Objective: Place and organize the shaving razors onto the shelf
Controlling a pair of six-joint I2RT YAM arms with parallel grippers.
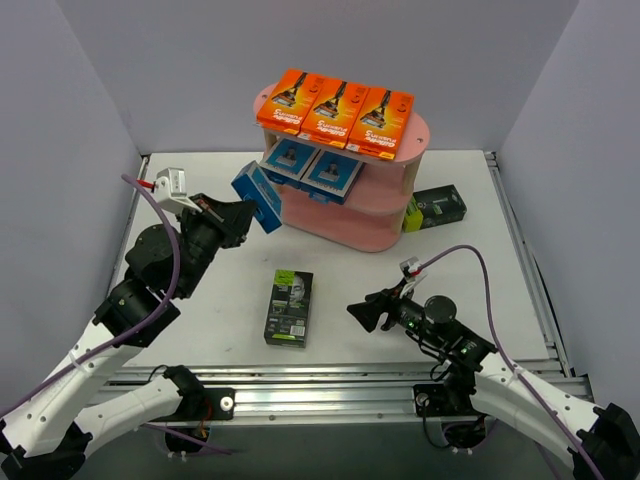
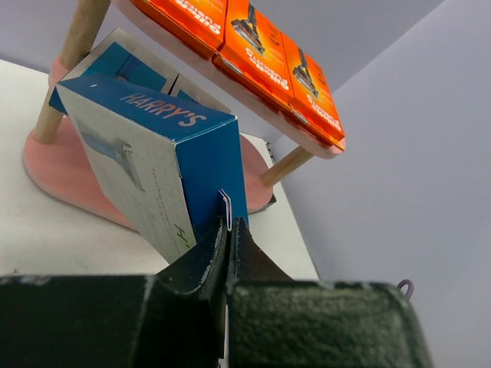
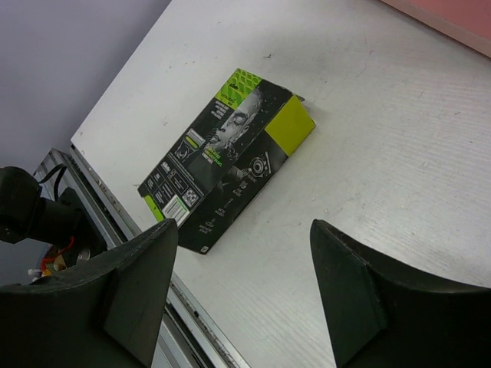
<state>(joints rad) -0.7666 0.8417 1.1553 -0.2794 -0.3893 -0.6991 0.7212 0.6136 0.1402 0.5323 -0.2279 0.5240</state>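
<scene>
Only the top camera takes in the whole layout. The pink shelf [image 1: 352, 232] carries three orange packs [image 1: 335, 108] in a row on its top board and two blue-and-white packs [image 1: 312, 168] side by side on the middle board. One black-and-lime pack [image 1: 289, 307] lies flat on the tabletop [image 1: 360, 270] between the arms. A second black-and-lime pack [image 1: 436, 208] lies just beside the shelf's right end.

The left wrist camera adds what the top view cannot resolve. The left pincer [image 2: 228, 230] is closed almost completely, its fingers nipping a thin flap at the edge of a third blue-and-white pack [image 2: 153, 169]. That pack is held tilted in the air by the left end of the shelf, with the orange row and a wooden post [image 2: 288, 162] behind it. From above, the same left pincer [image 1: 248, 212] and its pack [image 1: 258, 197] sit next to the middle board's left edge.

The right wrist camera looks down on the flat black-and-lime pack [image 3: 226, 157], with print and a lime end panel that the top view blurs. The right pincer [image 3: 244, 230] stands partly open and holds nothing. From above, the right pincer [image 1: 362, 313] is apart from that pack, to its right.
</scene>
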